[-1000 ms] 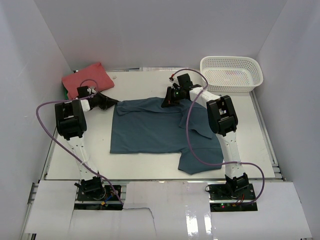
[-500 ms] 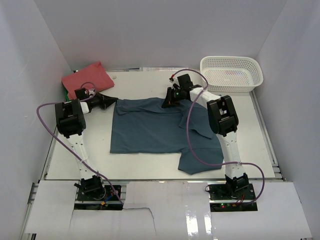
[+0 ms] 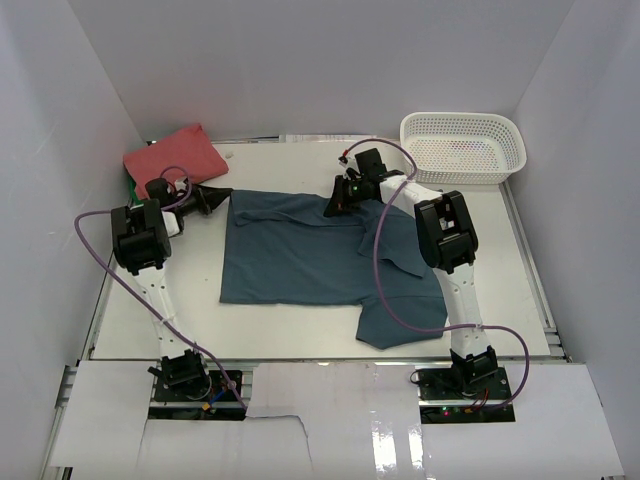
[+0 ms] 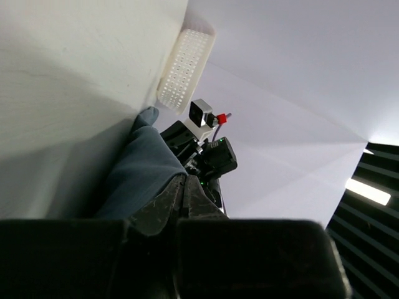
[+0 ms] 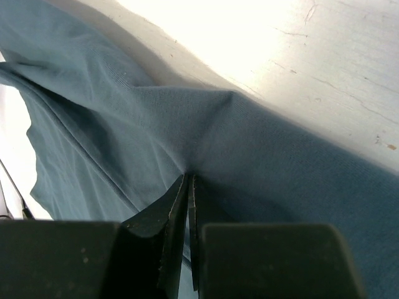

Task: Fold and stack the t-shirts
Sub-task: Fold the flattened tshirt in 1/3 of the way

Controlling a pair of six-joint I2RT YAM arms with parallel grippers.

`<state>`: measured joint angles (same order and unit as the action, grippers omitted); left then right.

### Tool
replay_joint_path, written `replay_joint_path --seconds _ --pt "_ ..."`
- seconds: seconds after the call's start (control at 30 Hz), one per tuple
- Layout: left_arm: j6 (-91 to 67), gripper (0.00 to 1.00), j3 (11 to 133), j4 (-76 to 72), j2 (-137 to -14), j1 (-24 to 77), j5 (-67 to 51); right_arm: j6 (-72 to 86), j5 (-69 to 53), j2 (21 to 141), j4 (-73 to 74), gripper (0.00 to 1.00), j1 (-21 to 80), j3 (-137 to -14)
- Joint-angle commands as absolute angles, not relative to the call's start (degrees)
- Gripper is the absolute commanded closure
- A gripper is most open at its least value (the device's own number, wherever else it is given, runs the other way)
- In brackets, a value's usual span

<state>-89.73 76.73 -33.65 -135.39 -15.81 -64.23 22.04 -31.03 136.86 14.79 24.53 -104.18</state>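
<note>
The teal-blue t-shirt [image 3: 310, 260] lies spread out in the middle of the table [image 3: 300, 335] in the top view. One sleeve reaches toward the near right side, close to the right arm. The coral-red t-shirt [image 3: 178, 155] is folded and rests in the far left corner, close to the blue one. The white basket [image 3: 462, 147] stands in the far right corner. The left gripper [image 3: 222, 196] is at the far left corner of the teal-blue t-shirt, raised off the table and touching the cloth. The right gripper [image 3: 335, 203] is on the far edge of the same shirt, near its middle.

In the left wrist view, the left gripper [image 4: 182, 187] has its two fingers pressed together. The teal-blue t-shirt [image 4: 140, 171] runs into them, so the fingers are clamped on its edge. From there the cloth stretches away over the table [image 4: 62, 93] toward the right arm [image 4: 209, 152], which is seen at the other end of it. The basket [image 4: 184, 65] shows behind, at the far edge.

In the right wrist view, the right gripper [image 5: 187, 180] is closed with only a thin line between the fingers. It pinches a fold of the teal-blue t-shirt [image 5: 124, 124], and wrinkles run out from the pinched point. The bare table [image 5: 299, 62] is bright just beyond the edge of the cloth.
</note>
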Motion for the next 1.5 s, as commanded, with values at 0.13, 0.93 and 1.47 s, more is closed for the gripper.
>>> replay_joint_path --seconds 0.13,0.93,1.47 --pt "-107.75 0.50 75.50 -49.20 -139.66 -16.52 -63.55 19.42 -27.07 136.93 21.09 0.90 25.05 -101.51" --pt "-35.43 0.31 74.88 17.38 -104.86 -10.21 -32.71 19.25 -27.69 135.53 19.69 0.89 25.14 -99.41" --pt "-22.50 0.30 68.29 25.83 -96.06 -2.99 -11.96 19.16 -28.56 135.35 19.51 0.88 25.05 -99.67"
